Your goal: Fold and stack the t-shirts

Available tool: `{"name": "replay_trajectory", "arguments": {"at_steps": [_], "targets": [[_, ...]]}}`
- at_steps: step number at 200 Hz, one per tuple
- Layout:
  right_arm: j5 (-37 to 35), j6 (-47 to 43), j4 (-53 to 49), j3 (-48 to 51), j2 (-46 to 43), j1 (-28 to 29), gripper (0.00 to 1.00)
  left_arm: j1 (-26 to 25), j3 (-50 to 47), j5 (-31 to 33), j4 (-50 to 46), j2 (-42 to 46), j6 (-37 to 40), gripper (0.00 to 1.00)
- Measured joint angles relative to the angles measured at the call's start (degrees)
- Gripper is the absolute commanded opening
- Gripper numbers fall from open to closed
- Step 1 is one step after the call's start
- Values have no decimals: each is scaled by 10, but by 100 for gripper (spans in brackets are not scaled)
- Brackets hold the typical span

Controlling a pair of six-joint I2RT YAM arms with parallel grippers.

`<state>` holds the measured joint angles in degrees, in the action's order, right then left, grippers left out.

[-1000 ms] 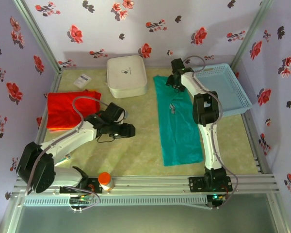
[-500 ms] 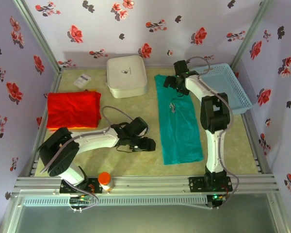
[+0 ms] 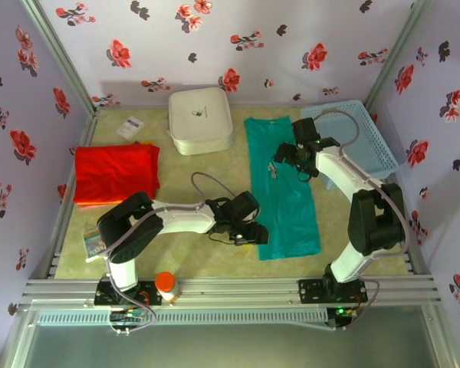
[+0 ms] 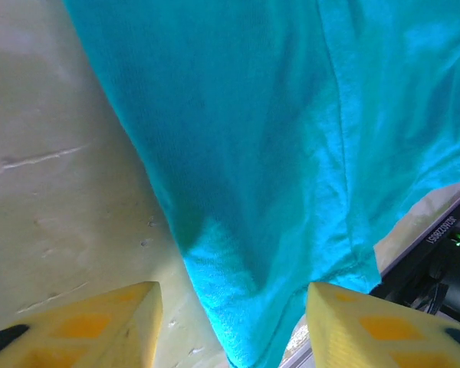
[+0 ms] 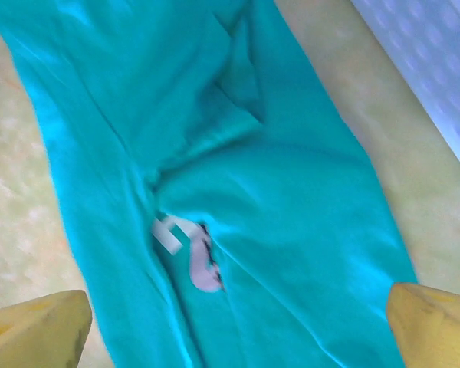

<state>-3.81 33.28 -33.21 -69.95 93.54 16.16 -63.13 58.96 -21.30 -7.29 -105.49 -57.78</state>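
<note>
Nothing here reads cleanly. White lettering runs along a black part (image 4: pixel 442 228) in the left wrist view, too blurred to spell out. The white print (image 5: pixel 185 253) on the teal t-shirt (image 5: pixel 307 230) forms no legible letters, and the small mark (image 3: pixel 197 112) on the white box (image 3: pixel 207 130) is too tiny to read.

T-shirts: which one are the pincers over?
The teal-green t-shirt: left pincer and right pincer open over it; the red t-shirt lies folded at left.

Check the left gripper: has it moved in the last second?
Yes. The left gripper has travelled right, away from the red t-shirt, and now sits open at the near left corner of the teal t-shirt.
</note>
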Motion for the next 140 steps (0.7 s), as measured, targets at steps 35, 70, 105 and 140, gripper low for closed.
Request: {"name": "replay_trajectory", "arguments": {"at_steps": [35,70,105,140], "targets": [[-15,17,-14,68,-80,-4,87,1,21,-7,-11,-13,1,29],[-21,31,-36,125,-154,-12,79,11,25,-9,-22,-15,11,10],[-17,34,-67,180,-205,-12,72,26,35,-11,-60,-16,38,0],[20,39,-88,230,-251,-12,68,51,26,-10,-112,-1,70,0]]}}
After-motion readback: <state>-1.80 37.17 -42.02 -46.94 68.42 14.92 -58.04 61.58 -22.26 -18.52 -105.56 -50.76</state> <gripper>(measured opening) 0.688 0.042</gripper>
